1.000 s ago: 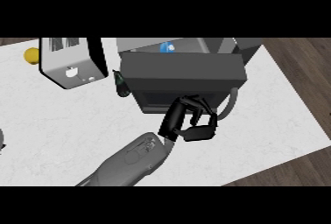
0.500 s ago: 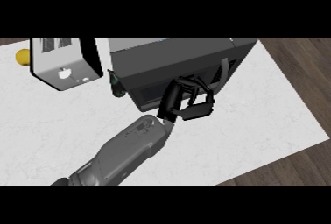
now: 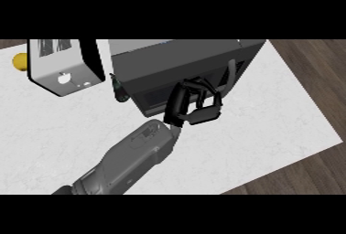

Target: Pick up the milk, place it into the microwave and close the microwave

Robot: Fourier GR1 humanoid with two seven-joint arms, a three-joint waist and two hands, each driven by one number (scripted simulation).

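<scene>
The dark microwave (image 3: 182,64) stands at the back of the white counter (image 3: 270,128), and its front door looks shut or nearly so. My left hand (image 3: 181,103) rests against the door's front, left of the vertical handle (image 3: 232,75). Its fingers are relaxed and slightly bent, and they hold nothing. The milk shows nowhere in the head view. My right hand is out of view.
A white and silver toaster (image 3: 61,68) stands left of the microwave, with a yellow object (image 3: 20,59) beyond it at the counter's left edge. A small dark green thing (image 3: 119,89) sits at the microwave's front left corner. Wooden floor (image 3: 317,73) lies past the counter's right edge.
My left hand has stayed at the microwave's front. The microwave now fills more of the view, and the blue item seen behind its top has gone out of sight.
</scene>
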